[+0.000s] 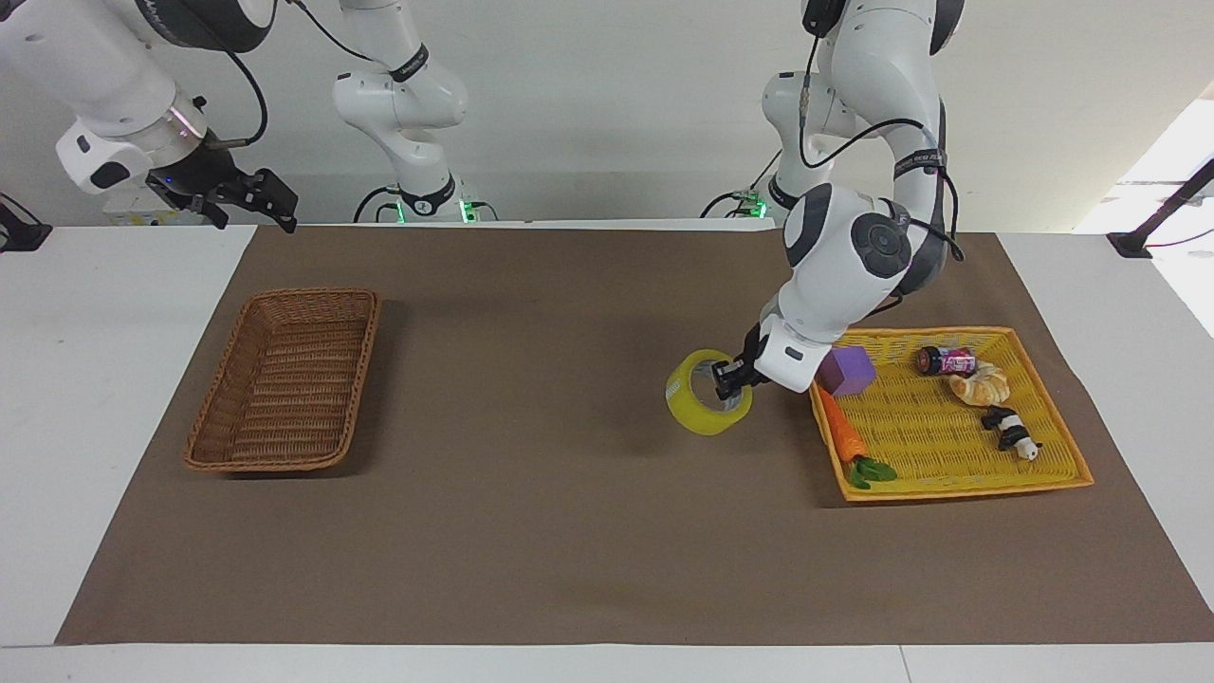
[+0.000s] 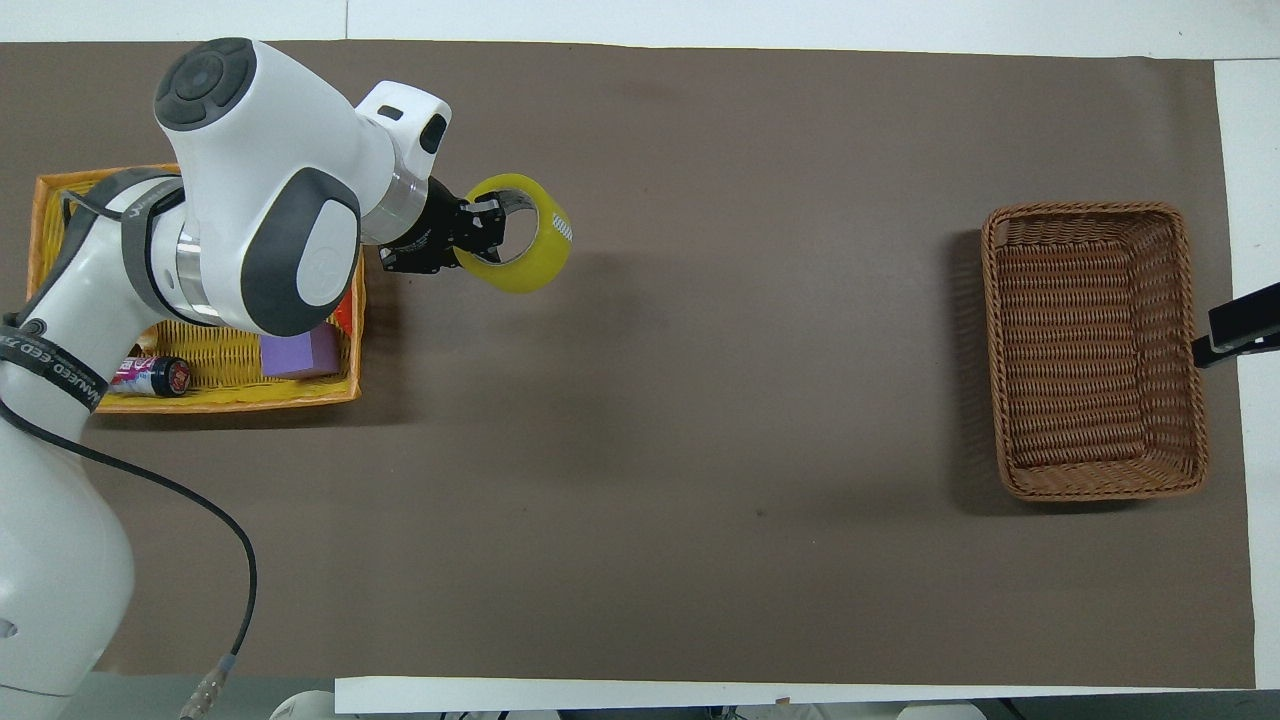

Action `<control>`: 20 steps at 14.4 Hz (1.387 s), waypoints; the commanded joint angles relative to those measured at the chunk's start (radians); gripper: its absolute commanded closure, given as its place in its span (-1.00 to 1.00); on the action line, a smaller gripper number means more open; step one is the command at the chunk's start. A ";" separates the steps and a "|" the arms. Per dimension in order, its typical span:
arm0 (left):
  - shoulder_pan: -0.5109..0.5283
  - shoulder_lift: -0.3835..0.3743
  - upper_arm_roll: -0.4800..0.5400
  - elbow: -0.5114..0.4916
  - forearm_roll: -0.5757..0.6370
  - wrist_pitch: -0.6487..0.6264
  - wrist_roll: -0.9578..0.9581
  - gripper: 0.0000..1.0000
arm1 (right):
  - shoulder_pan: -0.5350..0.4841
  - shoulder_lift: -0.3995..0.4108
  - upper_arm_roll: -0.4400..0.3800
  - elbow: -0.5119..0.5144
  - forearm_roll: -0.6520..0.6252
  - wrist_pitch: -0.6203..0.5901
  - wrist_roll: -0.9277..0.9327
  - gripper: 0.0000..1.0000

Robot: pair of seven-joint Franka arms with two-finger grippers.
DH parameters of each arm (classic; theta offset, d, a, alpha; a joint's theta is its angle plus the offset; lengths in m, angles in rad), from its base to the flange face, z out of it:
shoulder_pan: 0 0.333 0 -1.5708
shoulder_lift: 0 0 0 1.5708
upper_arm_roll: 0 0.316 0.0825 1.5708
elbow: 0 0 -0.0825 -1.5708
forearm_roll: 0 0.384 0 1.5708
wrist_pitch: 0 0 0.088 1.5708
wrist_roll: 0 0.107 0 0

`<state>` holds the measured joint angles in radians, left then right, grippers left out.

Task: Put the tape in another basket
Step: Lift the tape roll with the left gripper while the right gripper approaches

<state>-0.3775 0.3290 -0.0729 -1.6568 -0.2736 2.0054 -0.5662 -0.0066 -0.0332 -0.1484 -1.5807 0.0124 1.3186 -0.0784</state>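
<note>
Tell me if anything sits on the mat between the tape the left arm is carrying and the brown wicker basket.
Nothing visible does. The left gripper holds the tape in the air over the brown mat, just clear of the yellow basket. The mat between it and the wicker basket shows no objects.
</note>
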 commanded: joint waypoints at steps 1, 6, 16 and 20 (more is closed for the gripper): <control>-0.015 -0.024 0.016 -0.015 -0.021 0.001 -0.014 0.97 | -0.018 -0.036 0.004 -0.057 0.087 0.065 -0.157 -0.99; -0.027 -0.027 0.016 -0.015 -0.021 -0.001 -0.018 0.97 | -0.003 0.038 0.007 -0.263 0.690 0.290 -0.178 -0.99; -0.089 -0.042 0.018 -0.027 -0.024 -0.048 -0.037 0.98 | 0.382 0.315 0.009 -0.358 1.526 0.773 -0.285 -0.99; -0.096 -0.044 0.018 -0.027 -0.022 -0.060 -0.047 0.98 | 0.470 0.331 0.009 -0.357 1.627 0.858 -0.294 -0.99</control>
<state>-0.4569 0.3221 -0.0746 -1.6570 -0.2797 1.9621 -0.5993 0.4405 0.3010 -0.1365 -1.9376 1.6056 2.1528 -0.3576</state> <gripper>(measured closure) 0.780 0.000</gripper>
